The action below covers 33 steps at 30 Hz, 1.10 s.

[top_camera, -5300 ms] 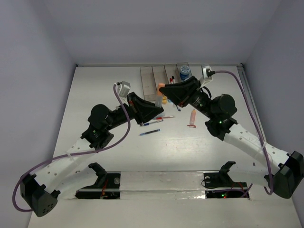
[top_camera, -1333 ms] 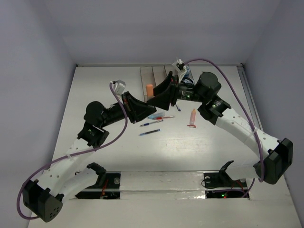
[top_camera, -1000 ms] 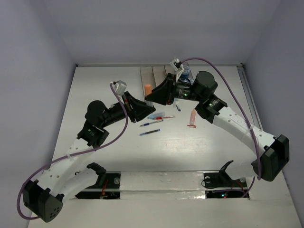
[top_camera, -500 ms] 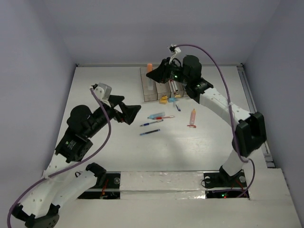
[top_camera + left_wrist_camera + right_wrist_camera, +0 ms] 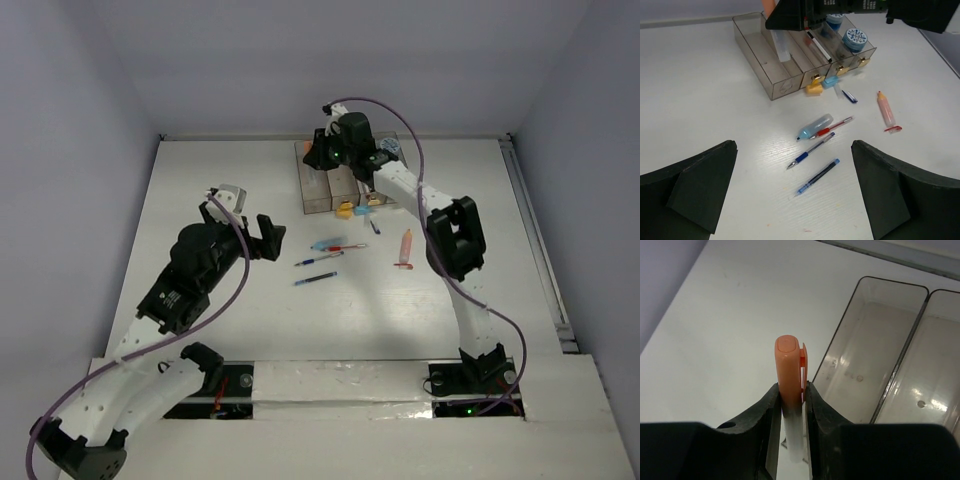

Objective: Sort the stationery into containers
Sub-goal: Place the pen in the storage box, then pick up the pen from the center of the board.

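Gripping orange marker (image 5: pixel 788 365) tight in right gripper (image 5: pixel 790 397), up by leftmost of bins (image 5: pixel 837 347); hovering with left gripper (image 5: pixel 795 175) spread wide, nothing in it, over table (image 5: pixel 700 100), with pens (image 5: pixel 812 150) and pink stick (image 5: pixel 885 107) loose near bins

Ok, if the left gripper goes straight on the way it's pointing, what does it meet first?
Probably the right arm, ahead of the open left gripper; depth is uncertain.

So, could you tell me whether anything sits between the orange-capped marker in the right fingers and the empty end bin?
Nothing visible does. The right gripper holds the orange-capped marker upright close by the end bin, whose top is open and whose floor is bare in the right wrist view.
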Motion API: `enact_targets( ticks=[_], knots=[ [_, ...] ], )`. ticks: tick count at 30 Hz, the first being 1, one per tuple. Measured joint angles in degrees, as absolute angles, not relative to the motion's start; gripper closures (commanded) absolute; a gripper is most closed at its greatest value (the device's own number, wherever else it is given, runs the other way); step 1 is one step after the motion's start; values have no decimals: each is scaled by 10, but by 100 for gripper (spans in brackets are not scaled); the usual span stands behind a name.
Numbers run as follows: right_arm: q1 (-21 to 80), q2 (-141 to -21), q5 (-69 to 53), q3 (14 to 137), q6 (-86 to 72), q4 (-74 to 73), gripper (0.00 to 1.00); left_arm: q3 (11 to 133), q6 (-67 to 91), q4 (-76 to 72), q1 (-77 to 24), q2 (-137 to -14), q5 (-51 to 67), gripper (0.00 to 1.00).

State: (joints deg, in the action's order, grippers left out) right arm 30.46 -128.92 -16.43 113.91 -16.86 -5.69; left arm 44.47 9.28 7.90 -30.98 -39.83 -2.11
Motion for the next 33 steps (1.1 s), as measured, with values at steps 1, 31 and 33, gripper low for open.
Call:
enact_targets(
  ticks=[1,31,33],
  knots=[
    [305,-1302,-158,1153,-166,-62,100,444,92,80,-310,-397,-22,1],
    [283,-878,24,690,-150,-125,84,444,89,76,-295,-369,-17,1],
    [257,-835,45,619,-169,-135,75,444,89,75,-295,-369,-15,1]
  ],
)
